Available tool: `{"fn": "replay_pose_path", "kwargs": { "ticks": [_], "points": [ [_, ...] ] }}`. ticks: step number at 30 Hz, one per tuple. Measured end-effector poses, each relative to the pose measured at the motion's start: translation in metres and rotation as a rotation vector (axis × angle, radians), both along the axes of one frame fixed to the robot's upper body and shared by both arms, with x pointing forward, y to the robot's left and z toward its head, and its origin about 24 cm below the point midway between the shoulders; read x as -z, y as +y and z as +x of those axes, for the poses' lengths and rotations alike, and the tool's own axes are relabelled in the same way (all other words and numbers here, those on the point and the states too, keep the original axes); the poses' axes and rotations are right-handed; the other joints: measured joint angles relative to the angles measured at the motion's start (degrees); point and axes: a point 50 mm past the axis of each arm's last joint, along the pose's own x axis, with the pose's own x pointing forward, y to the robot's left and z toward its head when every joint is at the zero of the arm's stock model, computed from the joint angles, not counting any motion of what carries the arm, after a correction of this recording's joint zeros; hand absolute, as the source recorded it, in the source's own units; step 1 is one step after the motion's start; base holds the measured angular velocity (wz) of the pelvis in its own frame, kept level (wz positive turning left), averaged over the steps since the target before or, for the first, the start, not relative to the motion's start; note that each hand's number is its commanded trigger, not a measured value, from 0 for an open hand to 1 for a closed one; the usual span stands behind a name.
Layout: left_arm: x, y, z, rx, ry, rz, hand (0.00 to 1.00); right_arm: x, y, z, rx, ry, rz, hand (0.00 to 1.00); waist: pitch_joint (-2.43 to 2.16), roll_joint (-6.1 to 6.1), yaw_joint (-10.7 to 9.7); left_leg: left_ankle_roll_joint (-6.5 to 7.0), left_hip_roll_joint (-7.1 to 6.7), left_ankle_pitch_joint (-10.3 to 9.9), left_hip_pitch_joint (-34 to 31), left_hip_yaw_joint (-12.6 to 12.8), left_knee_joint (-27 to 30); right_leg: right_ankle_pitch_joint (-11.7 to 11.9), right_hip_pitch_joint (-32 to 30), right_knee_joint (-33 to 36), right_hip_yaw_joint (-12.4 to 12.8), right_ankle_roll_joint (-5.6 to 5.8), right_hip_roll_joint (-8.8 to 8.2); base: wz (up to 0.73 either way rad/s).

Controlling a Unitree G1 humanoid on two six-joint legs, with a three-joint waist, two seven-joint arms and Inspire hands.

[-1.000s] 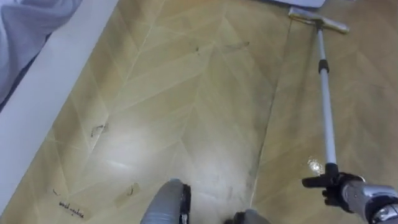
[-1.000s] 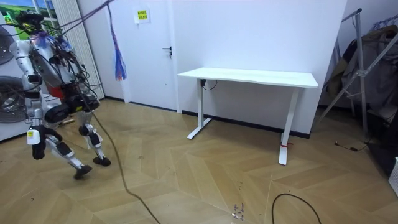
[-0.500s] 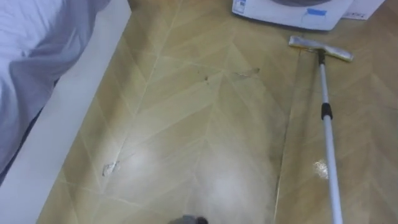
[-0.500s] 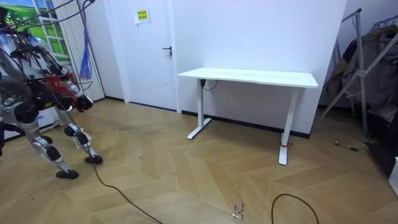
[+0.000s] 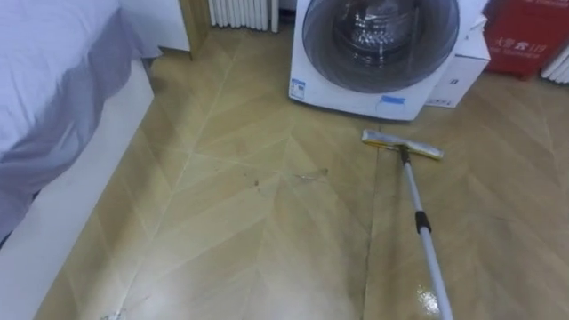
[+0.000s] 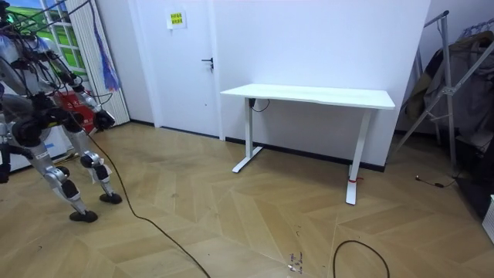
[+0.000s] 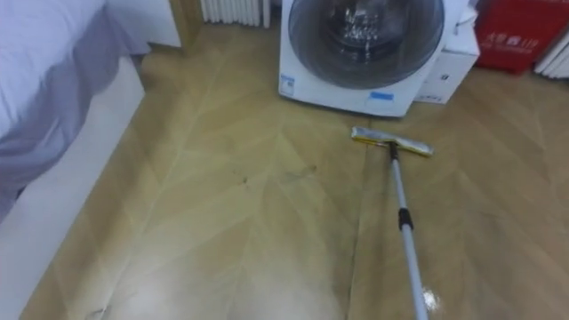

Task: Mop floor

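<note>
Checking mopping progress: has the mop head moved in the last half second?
No. The mop head still lies just before the washing machine; the view itself shifted.

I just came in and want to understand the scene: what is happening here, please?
A humanoid robot is mopping the wooden floor of a room. It stands at the room view's left edge, well away from the white table. In its eye views the mop head rests on the floor close in front of the washing machine, not touching it. The pole runs back toward the robot and out at the lower edge, so the grip cannot be seen. A bed is on its left.
</note>
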Motion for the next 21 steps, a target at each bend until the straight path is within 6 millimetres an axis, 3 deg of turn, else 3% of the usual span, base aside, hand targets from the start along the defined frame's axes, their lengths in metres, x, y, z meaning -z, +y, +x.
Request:
{"fn": "replay_pose_path", "kwargs": {
  "ticks": [9,21],
  "points": [
    [-0.0006,0.0036,-0.0065,-0.028,0.025,0.012,0.00,0.0030,0.0109,-0.0020,0.021,0.009,0.060,1.00,-0.14,0.29,-0.4,-0.06,-0.10,0.0,2.8,-0.4,-0.4,0.0,3.0,-0.8,-0.3,-0.02,-0.04,0.00],
    [-0.0006,0.0037,-0.0039,0.034,0.028,-0.001,0.00,0.0033,0.0115,-0.0006,0.021,-0.015,0.103,1.00,0.17,1.68,-0.7,-0.38,0.14,0.0,4.2,-0.2,-0.5,0.4,4.1,0.2,-0.3,-0.26,0.06,-0.01]
  ]
}}
